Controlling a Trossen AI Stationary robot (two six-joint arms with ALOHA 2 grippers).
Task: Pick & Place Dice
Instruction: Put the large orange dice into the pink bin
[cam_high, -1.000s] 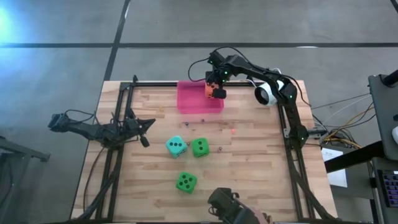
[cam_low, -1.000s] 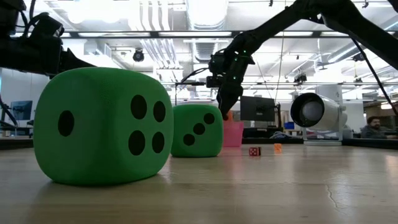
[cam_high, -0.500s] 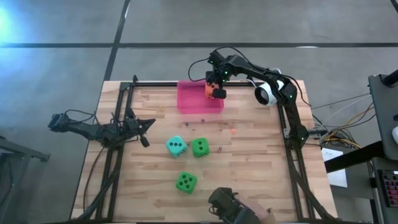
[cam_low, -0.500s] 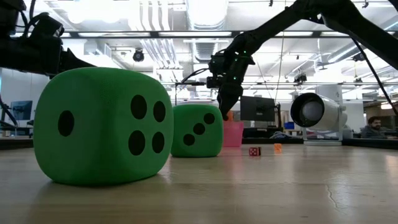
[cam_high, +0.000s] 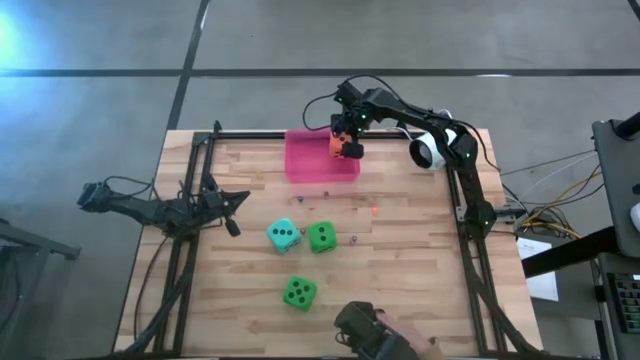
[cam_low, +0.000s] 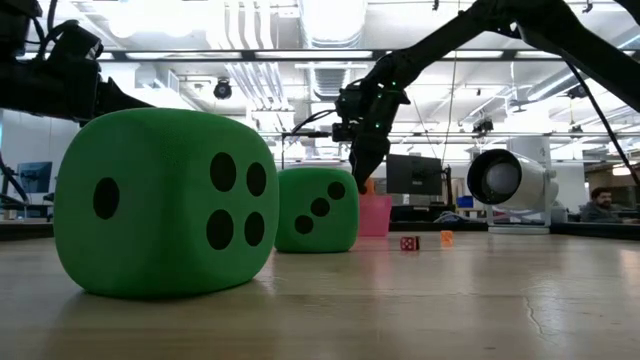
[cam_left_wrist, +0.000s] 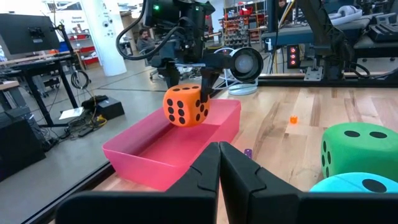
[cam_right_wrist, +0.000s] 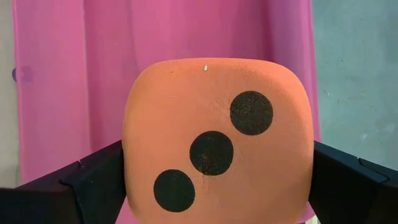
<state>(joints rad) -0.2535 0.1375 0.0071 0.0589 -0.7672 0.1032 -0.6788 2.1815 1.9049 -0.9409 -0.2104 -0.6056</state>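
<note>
The left gripper (cam_high: 232, 213) waits at the table's left side, fingers pressed together. Mid-table sit the teal die (cam_high: 283, 236), a green die (cam_high: 321, 237) and another green die (cam_high: 299, 292). The right gripper (cam_high: 349, 150) pinches the orange die (cam_left_wrist: 185, 105) above the pink tray (cam_high: 305, 160).

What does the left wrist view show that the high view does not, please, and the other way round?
Only the left wrist view shows the orange die hanging clear above the pink tray, and its six-pip face. Only the high view shows the teal die and both green dice lying together on the table, with the left gripper waiting at the left edge. Both show the right gripper at the orange die over the tray.
</note>
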